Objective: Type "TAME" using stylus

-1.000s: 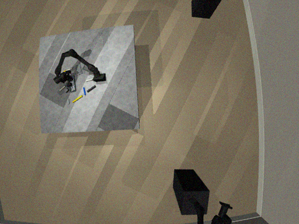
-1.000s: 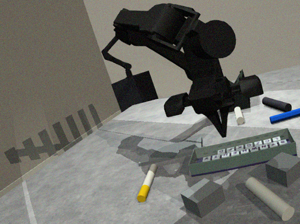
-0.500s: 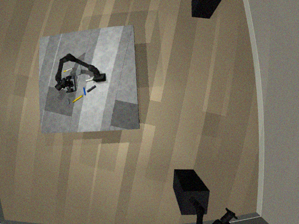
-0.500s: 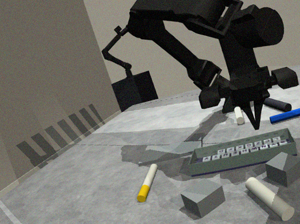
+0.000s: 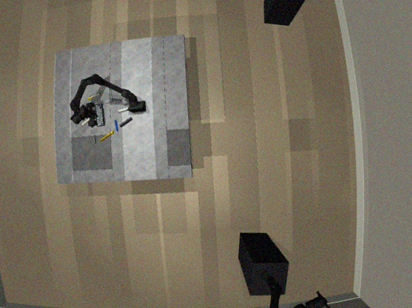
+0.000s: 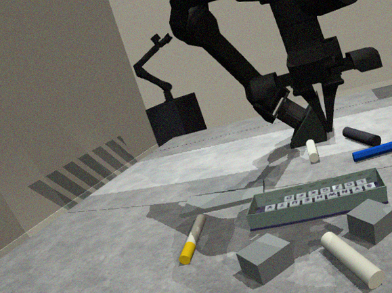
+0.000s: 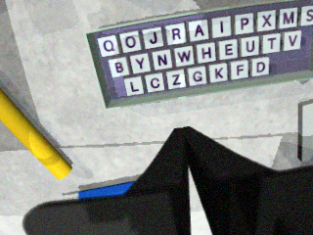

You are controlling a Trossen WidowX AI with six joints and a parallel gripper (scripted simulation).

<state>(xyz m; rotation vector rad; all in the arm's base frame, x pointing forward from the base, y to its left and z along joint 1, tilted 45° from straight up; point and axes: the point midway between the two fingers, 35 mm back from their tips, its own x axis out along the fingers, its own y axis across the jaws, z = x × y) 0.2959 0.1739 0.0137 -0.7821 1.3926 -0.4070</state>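
My gripper (image 6: 329, 130) (image 7: 182, 135) is shut, with nothing between its fingertips. In the wrist view the tips show below the keyboard's lower edge, under the G and Z keys. The keyboard (image 5: 99, 114) (image 6: 289, 218) (image 7: 161, 97) is a green-rimmed tray with white letter keys. In the wrist view the T (image 7: 271, 44), A (image 7: 199, 30), M (image 7: 289, 18) and E (image 7: 228, 49) keys are readable. A blue rod with a thin pale tip (image 5: 116, 125) (image 6: 375, 151) (image 7: 105, 192), likely the stylus, lies on the desk, partly hidden by a finger in the wrist view.
A yellow rod (image 5: 106, 136) (image 7: 24, 124), dark cylinder (image 5: 125, 122) (image 6: 361, 136) and short white cylinder (image 6: 312, 151) lie near the blue rod. A yellow-and-white rod (image 6: 186, 252), a cream cylinder (image 6: 351, 258) and two grey blocks (image 6: 264, 256) (image 6: 371, 220) lie around the keyboard.
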